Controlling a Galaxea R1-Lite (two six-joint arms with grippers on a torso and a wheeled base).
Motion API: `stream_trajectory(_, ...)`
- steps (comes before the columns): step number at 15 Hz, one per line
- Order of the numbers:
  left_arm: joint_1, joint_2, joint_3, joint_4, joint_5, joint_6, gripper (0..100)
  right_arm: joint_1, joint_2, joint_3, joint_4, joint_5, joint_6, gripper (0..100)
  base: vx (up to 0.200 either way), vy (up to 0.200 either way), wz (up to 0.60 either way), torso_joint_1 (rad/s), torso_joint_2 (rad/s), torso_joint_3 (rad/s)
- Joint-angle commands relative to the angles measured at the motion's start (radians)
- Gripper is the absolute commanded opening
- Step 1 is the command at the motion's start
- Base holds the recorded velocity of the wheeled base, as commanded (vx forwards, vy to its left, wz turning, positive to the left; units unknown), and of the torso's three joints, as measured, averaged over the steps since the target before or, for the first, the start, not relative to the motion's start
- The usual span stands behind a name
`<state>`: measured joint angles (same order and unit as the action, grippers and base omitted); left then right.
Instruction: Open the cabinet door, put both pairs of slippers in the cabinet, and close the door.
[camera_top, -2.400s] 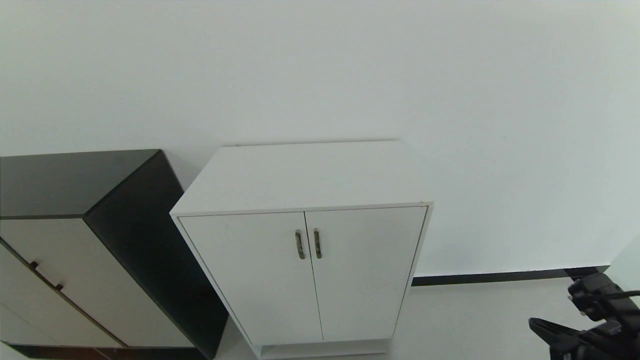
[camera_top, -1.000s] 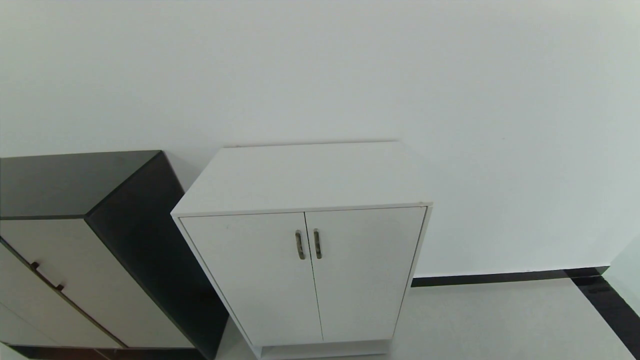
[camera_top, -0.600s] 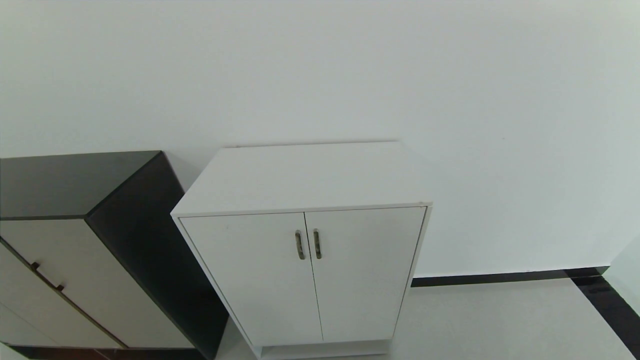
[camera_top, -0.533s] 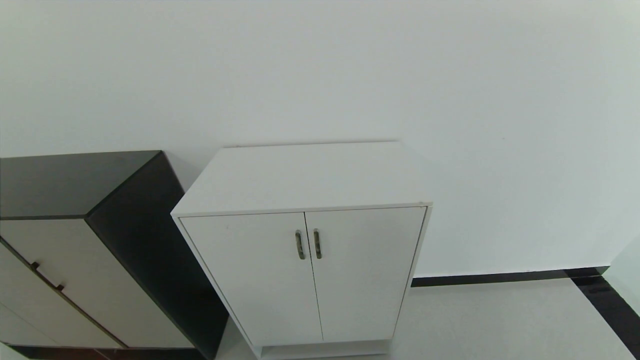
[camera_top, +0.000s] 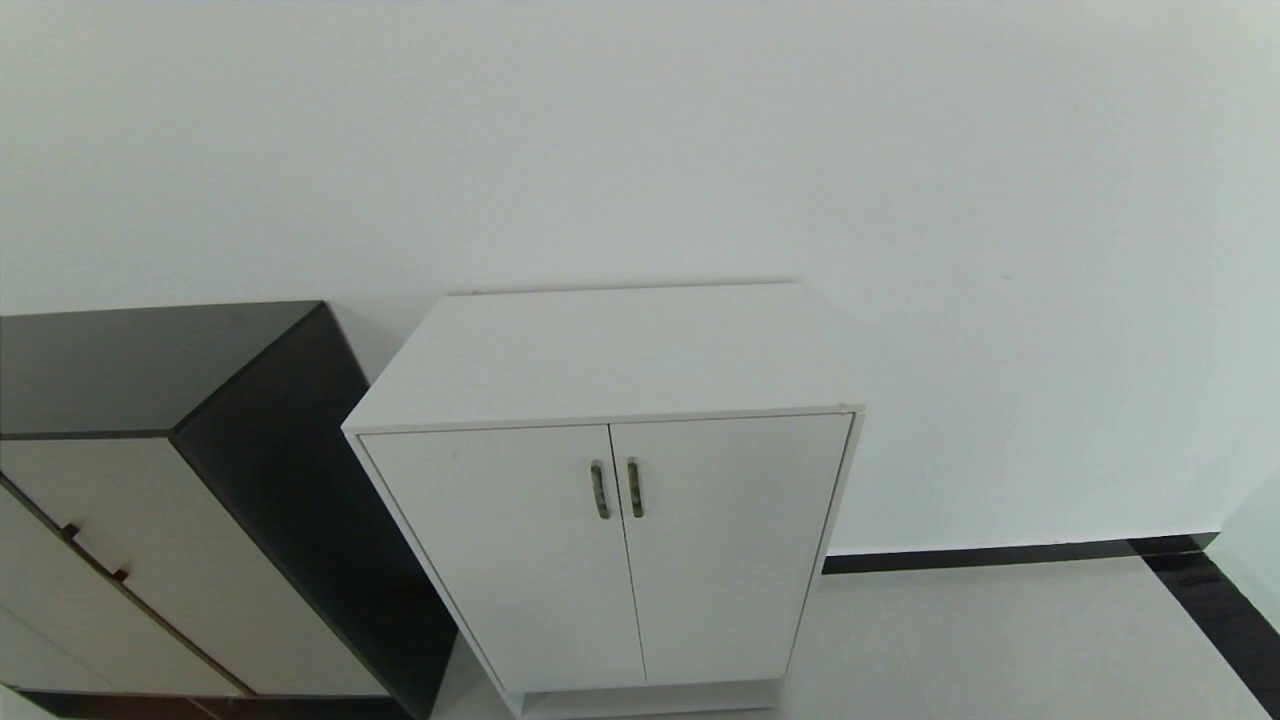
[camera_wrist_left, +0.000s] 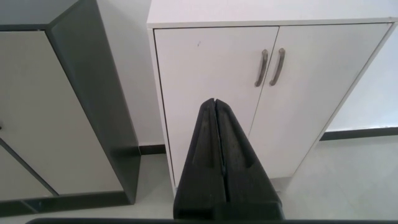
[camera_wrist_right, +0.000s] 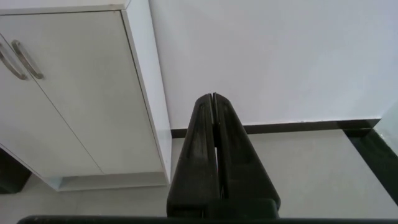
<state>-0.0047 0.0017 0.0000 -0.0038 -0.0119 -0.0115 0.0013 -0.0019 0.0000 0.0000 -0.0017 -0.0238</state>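
Your left gripper (camera_wrist_left: 215, 109) is pressed together, held in front of the white cabinet (camera_top: 610, 350). Your right gripper (camera_wrist_right: 213, 102) is pressed together too, off toward the cabinet's right side. Both doors (camera_top: 500, 550) sit flush, with the handles (camera_top: 599, 489) side by side at the middle. A black cabinet (camera_top: 280, 470) stands just left of it.

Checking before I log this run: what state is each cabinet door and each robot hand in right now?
left door: shut
right door: shut
black cabinet: front shut
left hand: shut, holding nothing
right hand: shut, holding nothing
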Motion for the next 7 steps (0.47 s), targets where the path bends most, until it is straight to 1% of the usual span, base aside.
stream_trajectory(1, 0.000, 0.000, 0.000, -0.001, 0.000, 0.001, 0, 0.000, 0.002, 0.000, 0.002, 0.002, -0.001, 0, 0.000, 0.000, 0.00, 0.000, 0.00, 0.000)
stream_trajectory(7, 0.000, 0.000, 0.000, -0.001, 0.000, -0.001, 0, 0.000, 0.003, 0.000, 0.000, 0.002, 0.016, 0, 0.000, 0.000, 0.00, 0.000, 0.00, 0.000)
